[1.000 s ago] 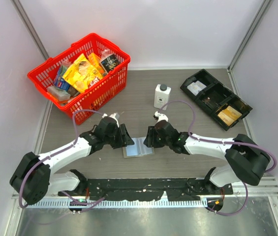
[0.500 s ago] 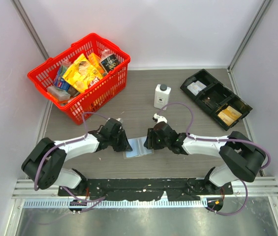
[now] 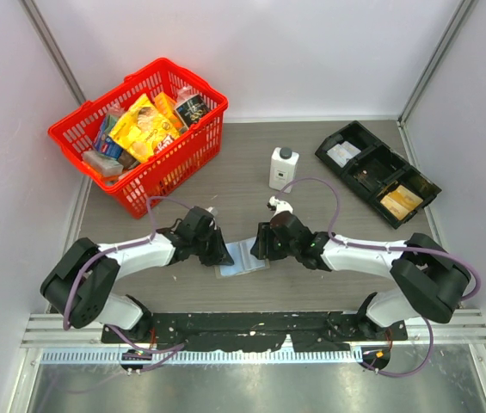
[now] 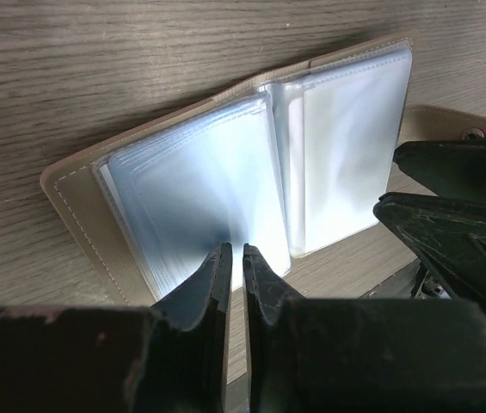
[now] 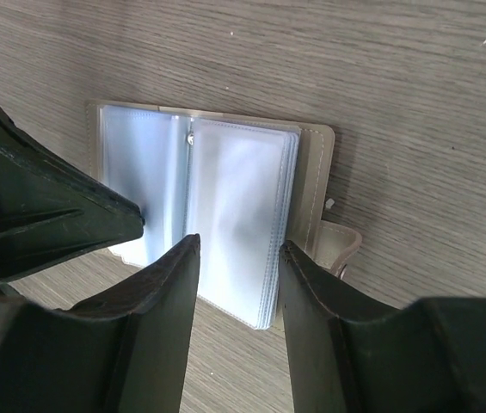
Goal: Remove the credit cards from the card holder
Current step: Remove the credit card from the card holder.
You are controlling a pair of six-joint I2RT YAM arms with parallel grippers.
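The taupe card holder (image 3: 243, 257) lies spread open on the table between both arms, its cover (image 4: 79, 219) edging stacks of clear sleeves. Pale blue-white credit cards (image 4: 191, 185) show inside the sleeves (image 5: 238, 215). My left gripper (image 4: 232, 249) is shut to a thin slit, its tips at the near edge of the left sleeve stack; whether a sleeve or card is pinched does not show. My right gripper (image 5: 236, 249) stands open, its fingers straddling the near corner of the right sleeve stack. From above, the left gripper (image 3: 222, 253) and right gripper (image 3: 258, 247) flank the holder.
A red basket (image 3: 109, 163) full of packets stands at the back left. Behind the holder stands a white bottle (image 3: 283, 167). At the back right a long black tray (image 3: 353, 136) with compartments lies slantwise. Each gripper's fingers come close to the other's over the holder.
My left gripper's jaws have closed from open to a thin slit, and the arm came down at the holder's left edge. The right gripper has stayed put and open.
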